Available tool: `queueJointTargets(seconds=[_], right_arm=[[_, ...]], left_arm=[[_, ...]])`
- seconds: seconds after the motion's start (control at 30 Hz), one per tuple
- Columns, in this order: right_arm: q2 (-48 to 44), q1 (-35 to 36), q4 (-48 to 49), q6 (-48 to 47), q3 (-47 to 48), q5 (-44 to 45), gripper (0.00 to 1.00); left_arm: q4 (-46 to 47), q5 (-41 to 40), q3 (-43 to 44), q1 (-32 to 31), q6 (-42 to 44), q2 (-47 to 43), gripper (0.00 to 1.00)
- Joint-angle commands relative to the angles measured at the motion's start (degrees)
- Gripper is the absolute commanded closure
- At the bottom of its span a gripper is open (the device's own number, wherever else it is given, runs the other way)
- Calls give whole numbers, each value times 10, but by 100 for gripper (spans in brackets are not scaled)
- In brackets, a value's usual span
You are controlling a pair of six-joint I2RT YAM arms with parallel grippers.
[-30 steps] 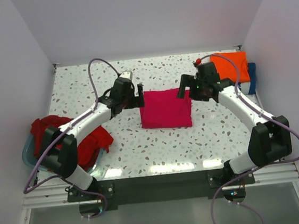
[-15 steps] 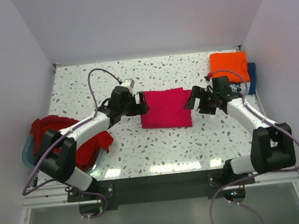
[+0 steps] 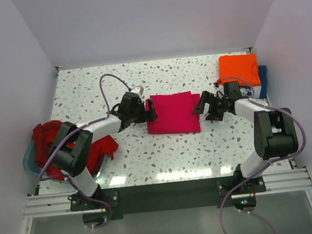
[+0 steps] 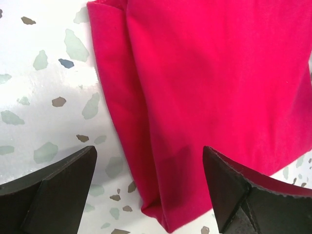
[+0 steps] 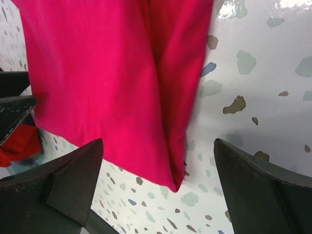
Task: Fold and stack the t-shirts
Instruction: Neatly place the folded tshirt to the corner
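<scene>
Magenta-pink t-shirt (image 3: pixel 172 113), folded flat

You have bright, even light from above, with white glare patches on the table (image 3: pixel 168 175) at the lower middle of the top view, faint soft shadows, and sharp wrist pictures.

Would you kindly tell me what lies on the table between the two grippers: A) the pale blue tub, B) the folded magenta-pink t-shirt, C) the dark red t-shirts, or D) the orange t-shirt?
B: the folded magenta-pink t-shirt lies flat between the left gripper and the right gripper, whose open jaws face its side edges; the orange t-shirt sits far right.
</scene>
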Motion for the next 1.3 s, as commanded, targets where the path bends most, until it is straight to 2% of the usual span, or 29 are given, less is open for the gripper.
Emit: queueJointTargets(seconds=[0.0, 0.2, 0.3, 0.57, 0.63, 0.73, 0.87, 1.17, 1.23, 1.27], right_arm=[[19, -4, 51, -13, 2, -34, 1], [56, -4, 74, -21, 4, -34, 1], [79, -4, 105, -5, -5, -43, 2], [111, 18, 173, 30, -30, -48, 2], [115, 34, 181, 40, -35, -42, 3], [120, 67, 194, 49, -33, -24, 3], [134, 98, 213, 68, -26, -6, 3], [150, 161, 195, 81, 0, 56, 7], [153, 165, 184, 80, 8, 76, 15], [152, 165, 170, 79, 12, 83, 29]], left_arm=[[37, 10, 25, 14, -4, 18, 6], [42, 16, 34, 16, -4, 53, 14], [46, 17, 36, 16, -6, 68, 22], [70, 36, 20, 15, -31, 91, 53], [84, 47, 10, 15, -39, 94, 63], [102, 55, 1, 10, -54, 96, 73], [107, 52, 6, -9, -65, 107, 78], [113, 49, 18, -23, -78, 122, 81], [109, 46, 17, -23, -76, 118, 81], [108, 45, 17, -23, -75, 117, 81]])
